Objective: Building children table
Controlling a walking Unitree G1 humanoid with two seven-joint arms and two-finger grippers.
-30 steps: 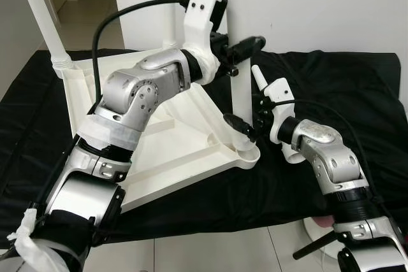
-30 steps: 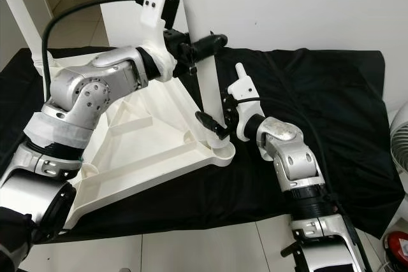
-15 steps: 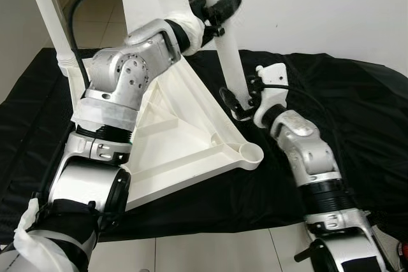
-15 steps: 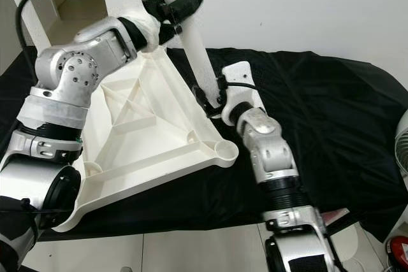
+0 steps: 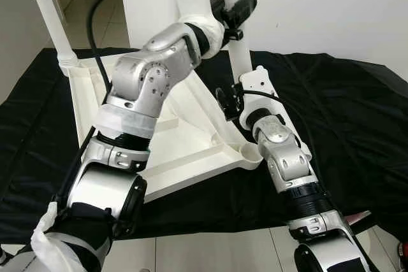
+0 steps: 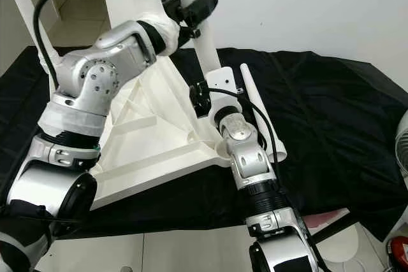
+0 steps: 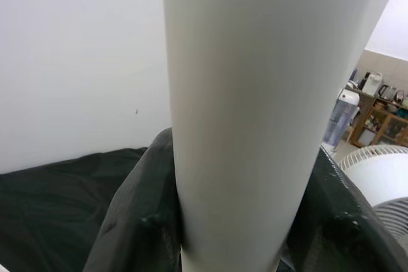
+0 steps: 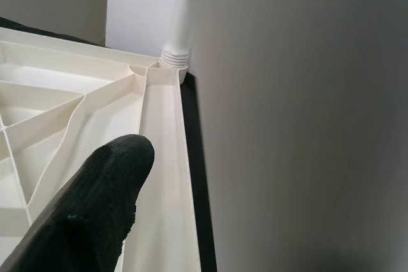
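A black cloth covers a table, and on it lies the white table top, upside down with its ribbed underside facing up. It is four-cornered: one corner far left already carries an upright leg, and another corner sits near right, just beside the right arm. A further white tube lies flat on the cloth just right of that corner, long axis running near to far.

The leg in hand stands steeply, tilted a little, its long axis close to vertical. Its lower end hangs above and slightly to the far side of the near-right corner socket, not yet seated as far as I can judge. The coming move turns on that offset: the leg's foot has to come toward the near side and straight down into the socket.

The left gripper is clamped around the leg high up, a black finger on each side pressing the white tube. The right gripper is at the leg's lower part, closer to the socket, so it is better placed to steer the foot. One of its fingers lies alongside the leg; whether it actually pinches the tube I cannot tell.
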